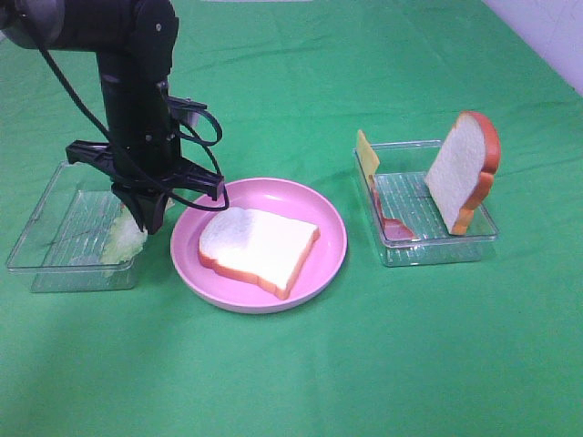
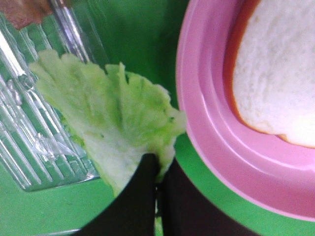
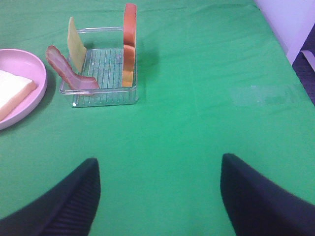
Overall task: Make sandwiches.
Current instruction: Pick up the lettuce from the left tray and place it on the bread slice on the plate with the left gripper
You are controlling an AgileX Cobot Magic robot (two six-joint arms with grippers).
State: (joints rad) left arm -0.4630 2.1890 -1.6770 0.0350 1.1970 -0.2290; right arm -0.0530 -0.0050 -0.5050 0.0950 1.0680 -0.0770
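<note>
From above, the left gripper (image 1: 137, 217) hangs at nine o'clock of the pink plate (image 1: 321, 217), where one bread slice (image 1: 260, 248) lies flat. The right tray (image 1: 437, 253), holding upright bread (image 1: 463, 173), cheese (image 1: 366, 157) and bacon (image 1: 393, 228), sits at three o'clock. The left wrist view shows the jaws clenched on the lettuce leaf (image 2: 113, 118), which lies across the edge of the left tray (image 2: 29, 147) just beside the plate. In the right wrist view, the right gripper (image 3: 160, 167) is spread wide above bare green cloth (image 3: 197, 123).
</note>
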